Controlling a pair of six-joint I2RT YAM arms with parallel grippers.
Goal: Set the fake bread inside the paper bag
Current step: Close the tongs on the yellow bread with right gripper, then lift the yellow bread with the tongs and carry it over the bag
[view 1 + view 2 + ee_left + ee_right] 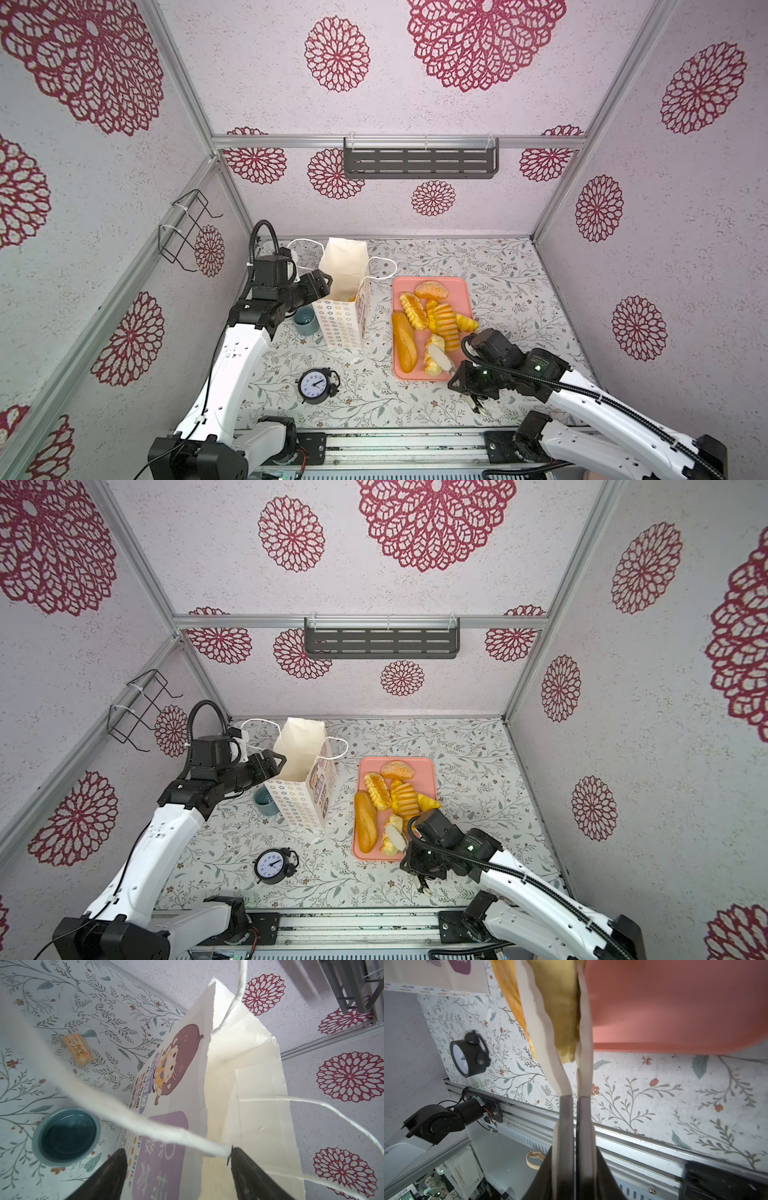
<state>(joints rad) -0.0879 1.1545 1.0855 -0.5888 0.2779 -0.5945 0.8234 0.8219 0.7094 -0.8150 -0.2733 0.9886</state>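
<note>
Six-odd fake bread (pixel 442 320) pieces: all on the pink tray (pixel 457 286).
Right gripper (pixel 454 387): closing tongs on the pale pastry (pixel 562 1012) at the tray's near edge.
Left gripper (pixel 176 1151): jaws spread astride the paper bag (pixel 340 324) rim.
Bag inside: I can't tell.

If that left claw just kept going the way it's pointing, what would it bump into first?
The bag. The left gripper is open astride its printed wall, so that wall and the handle crossing it likely come first; depth is unclear.
</note>
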